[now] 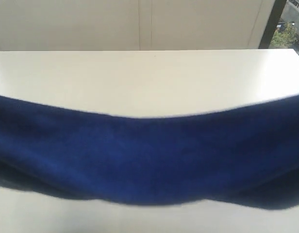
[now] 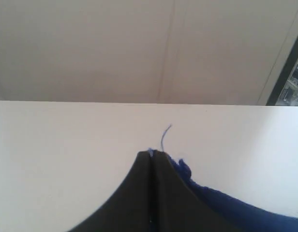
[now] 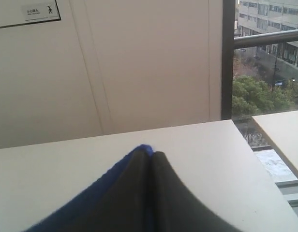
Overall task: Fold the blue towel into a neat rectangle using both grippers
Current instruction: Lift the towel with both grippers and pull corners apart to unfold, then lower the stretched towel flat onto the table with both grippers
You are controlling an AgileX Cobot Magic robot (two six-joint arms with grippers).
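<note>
The blue towel (image 1: 149, 158) hangs lifted across the whole exterior view, sagging in the middle above the white table (image 1: 149, 77), its shadow below it. Neither arm shows in the exterior view. In the left wrist view my left gripper (image 2: 151, 154) is shut on a corner of the blue towel (image 2: 226, 208), a loose thread (image 2: 164, 135) curling up from the pinched hem. In the right wrist view my right gripper (image 3: 150, 153) is shut on the other corner, the towel (image 3: 91, 198) trailing away from the fingertips.
The white table's far edge (image 1: 149, 50) meets a cream wall (image 1: 140, 24). A window with a black frame (image 3: 228, 58) and a second white tabletop (image 3: 284, 135) lie off the right end.
</note>
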